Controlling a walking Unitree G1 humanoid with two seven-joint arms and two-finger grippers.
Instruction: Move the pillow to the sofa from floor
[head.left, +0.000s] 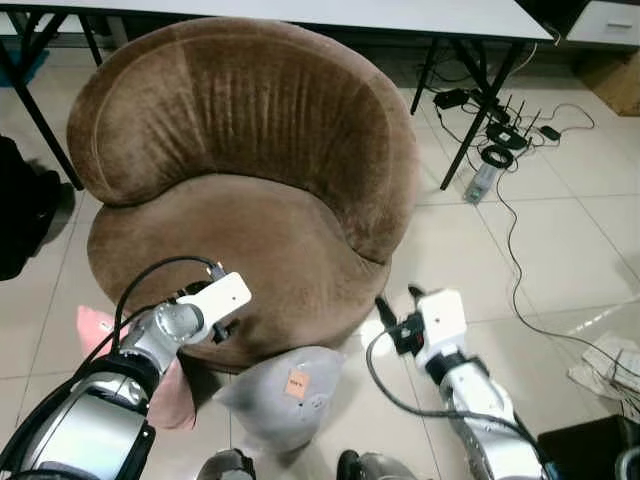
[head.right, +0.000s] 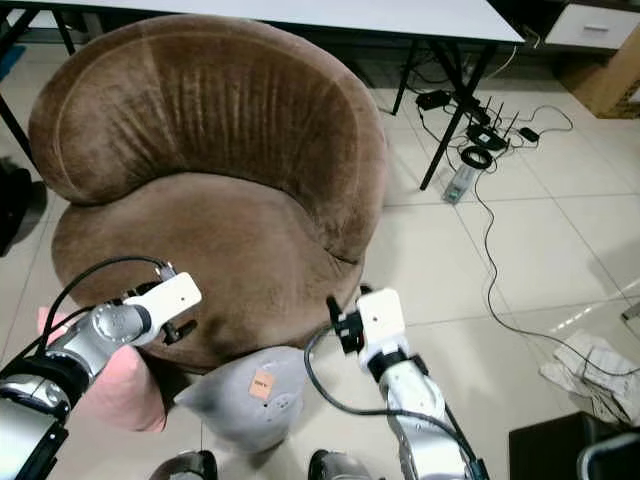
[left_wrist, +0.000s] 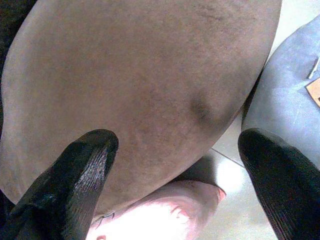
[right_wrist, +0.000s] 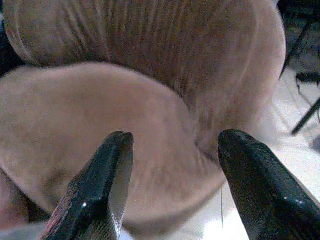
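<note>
We see the grey pillow (head.left: 280, 395) on the floor (head.left: 560, 250) at lower centre of the left eye view, leaning against the front base of the brown sofa (head.left: 240, 170), with an orange tag (head.left: 296, 383) on its top face. A pink pillow (head.left: 170, 395) lies just beside it at lower left, also on the floor, partly behind our left arm.

Left claw (left_wrist: 185, 165) is spread wide, empty, hovering by the sofa's front edge with the pink pillow below it and the grey one off to one side. Right claw (right_wrist: 172, 165) is spread too, empty, pointing at the sofa seat, above and right of the grey pillow.

Our read: nothing is gripped yet, so we are at the reach-down stage. To do it well we would:
- drop both claws lower, one to each flank of the grey pillow
- squeeze inward on the soft bulk, not on the tag
- lift clear of the seat rim before swinging forward

Risk: soft fabric may slip from a shallow pinch.
</note>
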